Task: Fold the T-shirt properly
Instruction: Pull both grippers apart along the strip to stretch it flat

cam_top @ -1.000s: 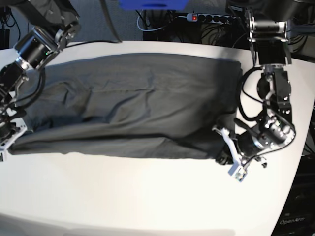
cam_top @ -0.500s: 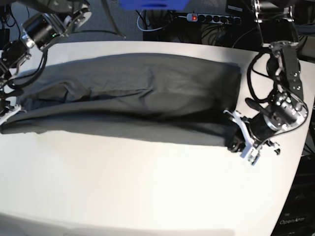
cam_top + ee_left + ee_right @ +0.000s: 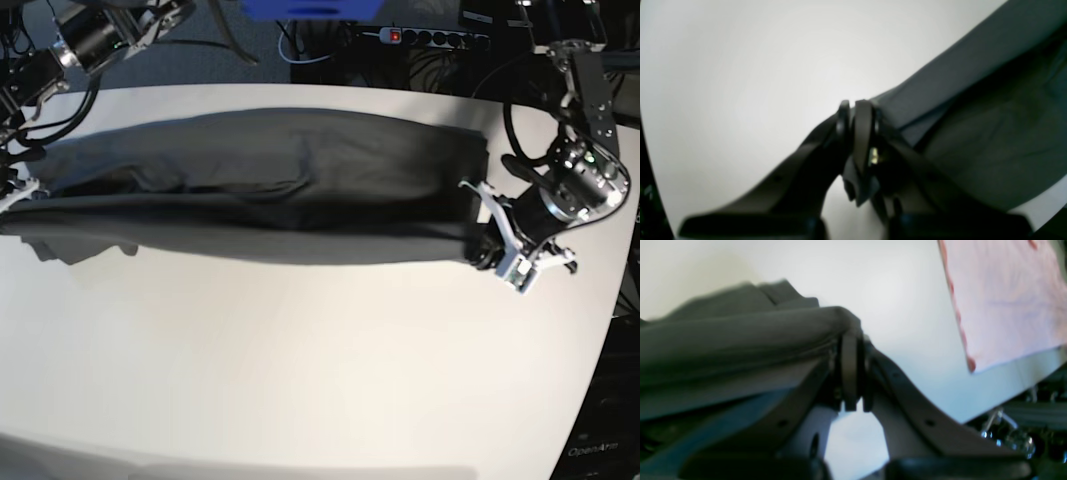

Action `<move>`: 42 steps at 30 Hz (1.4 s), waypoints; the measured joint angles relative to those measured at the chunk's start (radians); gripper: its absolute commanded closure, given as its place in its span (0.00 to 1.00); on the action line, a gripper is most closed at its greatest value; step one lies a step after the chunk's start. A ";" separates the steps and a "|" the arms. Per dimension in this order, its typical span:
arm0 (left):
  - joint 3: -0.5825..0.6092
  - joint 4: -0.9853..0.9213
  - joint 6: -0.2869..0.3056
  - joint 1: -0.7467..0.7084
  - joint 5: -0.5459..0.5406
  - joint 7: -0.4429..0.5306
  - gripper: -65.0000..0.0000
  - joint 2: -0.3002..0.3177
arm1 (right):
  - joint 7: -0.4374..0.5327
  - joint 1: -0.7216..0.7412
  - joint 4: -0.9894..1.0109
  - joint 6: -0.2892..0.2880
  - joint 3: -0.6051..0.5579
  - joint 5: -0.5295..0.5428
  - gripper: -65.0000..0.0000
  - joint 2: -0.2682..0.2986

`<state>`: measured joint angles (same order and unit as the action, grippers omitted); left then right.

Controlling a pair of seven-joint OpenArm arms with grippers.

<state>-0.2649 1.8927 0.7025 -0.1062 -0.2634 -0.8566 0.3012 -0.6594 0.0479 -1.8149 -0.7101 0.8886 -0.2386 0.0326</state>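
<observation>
Cloth stretched long across the bench [image 3: 300, 370]: the T-shirt [image 3: 270, 190] lies as a dark band from left edge to right, its near hem lifted and pulled taut between the two arms. The left end effector [image 3: 487, 250] is clamped on the hem's corner at the right of the base view; its wrist camera shows the pads pressed together with fabric [image 3: 973, 100] running off from them. The right end effector [image 3: 851, 353] likewise pinches a rolled edge at the far left. The fabric looks thin, limp and light, so it should sag and crease wherever unsupported; corners and hems seem the sound places to grip, keeping tension even between both ends.
</observation>
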 measured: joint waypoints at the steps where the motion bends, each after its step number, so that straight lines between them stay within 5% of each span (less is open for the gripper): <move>1: -0.003 0.000 0.000 -0.005 0.002 0.000 0.96 0.002 | 0.002 0.002 0.000 0.000 0.016 0.006 0.99 0.000; 30: -0.037 -0.006 0.000 -0.165 0.006 0.008 0.96 -0.006 | 0.007 -0.113 0.005 0.004 0.039 0.006 0.99 -0.074; 42: -0.034 -0.114 0.000 -0.199 0.010 0.015 0.96 -0.007 | 0.014 -0.131 0.174 0.007 0.034 0.007 0.99 -0.053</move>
<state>-0.2985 1.7786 0.7029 -0.3054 -0.2535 -0.8413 0.2943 -0.6453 -0.0834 -1.6409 -0.7033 0.9230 -0.2317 -0.0200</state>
